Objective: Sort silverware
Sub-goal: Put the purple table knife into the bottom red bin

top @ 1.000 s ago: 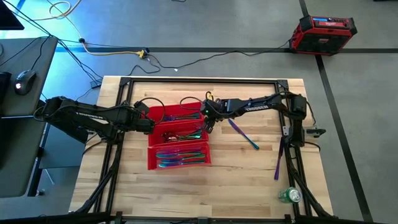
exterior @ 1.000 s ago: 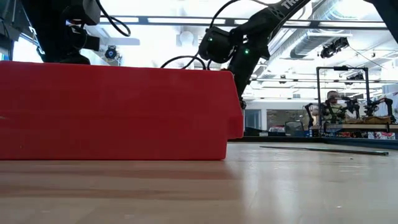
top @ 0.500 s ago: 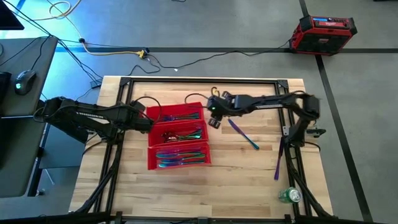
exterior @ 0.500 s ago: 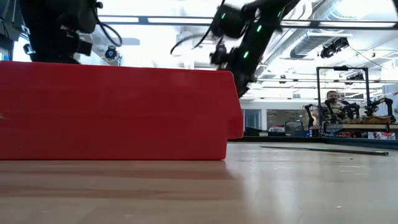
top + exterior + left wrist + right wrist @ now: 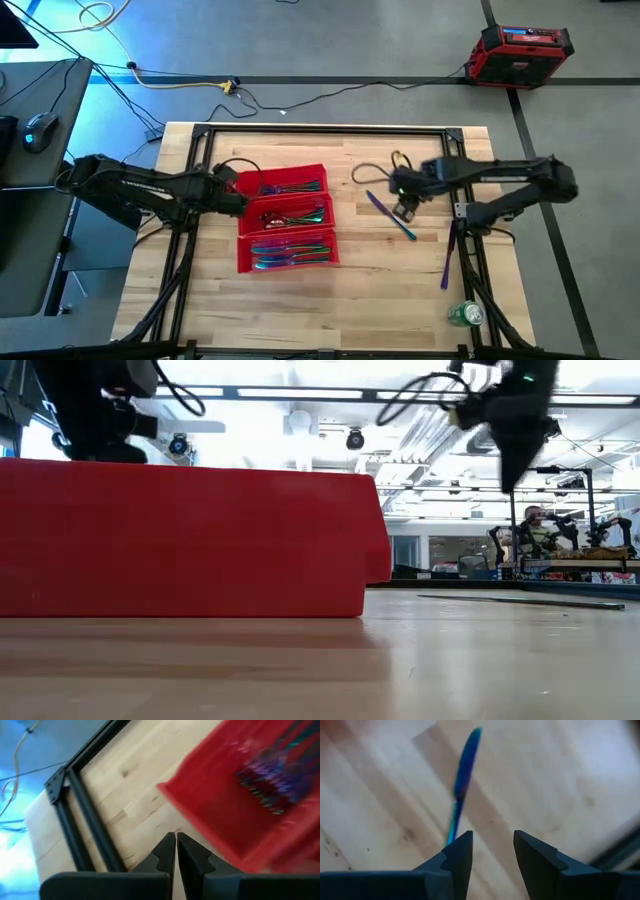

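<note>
A red three-compartment tray [image 5: 243, 262] sits left of the table's middle, with iridescent silverware [image 5: 290, 256] lying in all three sections. One blue-purple piece [image 5: 385, 210] lies flat on the wood to the tray's right; in the right wrist view this piece [image 5: 462, 780] lies just ahead of the fingers. My right gripper [image 5: 404, 211] hovers open over that piece, touching nothing. My right gripper's own view [image 5: 492, 847] shows the gap. My left gripper [image 5: 176, 842] is shut beside the tray's left wall [image 5: 200, 815], with bare wood between them.
A second purple piece [image 5: 446, 262] lies near the table's right edge beside the black frame rail. A green can [image 5: 465, 314] stands at the near right corner. The tray's wall [image 5: 190, 540] fills the low view's left. A person [image 5: 535, 525] sits in the room behind.
My right gripper has swung from the tray's right side toward the table's right edge and now hangs over the loose blue-purple piece. The tray, its silverware and the left arm have stayed where they were.
</note>
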You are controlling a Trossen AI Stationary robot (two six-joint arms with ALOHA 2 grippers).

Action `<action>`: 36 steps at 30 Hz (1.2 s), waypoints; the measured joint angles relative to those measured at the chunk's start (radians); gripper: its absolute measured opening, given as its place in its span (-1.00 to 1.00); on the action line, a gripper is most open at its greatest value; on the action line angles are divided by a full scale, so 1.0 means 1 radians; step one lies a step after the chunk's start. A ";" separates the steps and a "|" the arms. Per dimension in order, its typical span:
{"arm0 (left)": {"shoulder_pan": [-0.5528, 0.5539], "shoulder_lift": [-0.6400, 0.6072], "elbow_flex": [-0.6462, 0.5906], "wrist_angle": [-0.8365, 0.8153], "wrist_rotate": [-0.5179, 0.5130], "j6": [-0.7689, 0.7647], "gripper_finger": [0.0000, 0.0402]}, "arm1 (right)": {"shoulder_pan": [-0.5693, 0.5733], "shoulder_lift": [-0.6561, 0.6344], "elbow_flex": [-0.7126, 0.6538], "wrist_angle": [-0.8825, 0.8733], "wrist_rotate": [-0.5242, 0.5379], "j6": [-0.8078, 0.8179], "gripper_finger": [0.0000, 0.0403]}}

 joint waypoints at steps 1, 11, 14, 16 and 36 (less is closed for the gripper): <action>-0.017 0.000 0.007 0.007 0.000 0.000 -1.00 | 0.014 -0.028 -0.057 0.045 -0.010 0.018 -0.33; -0.226 0.000 0.158 0.063 -0.031 0.022 -1.00 | 0.104 -0.070 -0.459 0.519 -0.077 0.109 0.01; -0.283 0.012 0.191 0.145 -0.072 0.070 -1.00 | 0.129 -0.040 -0.490 0.553 -0.019 0.141 0.10; -0.311 0.031 0.205 0.209 -0.090 0.109 -1.00 | 0.143 -0.014 -0.497 0.561 0.000 0.163 0.11; -0.366 0.276 0.371 0.334 -0.145 0.299 -1.00 | 0.192 0.187 -0.462 0.578 -0.010 0.220 -0.93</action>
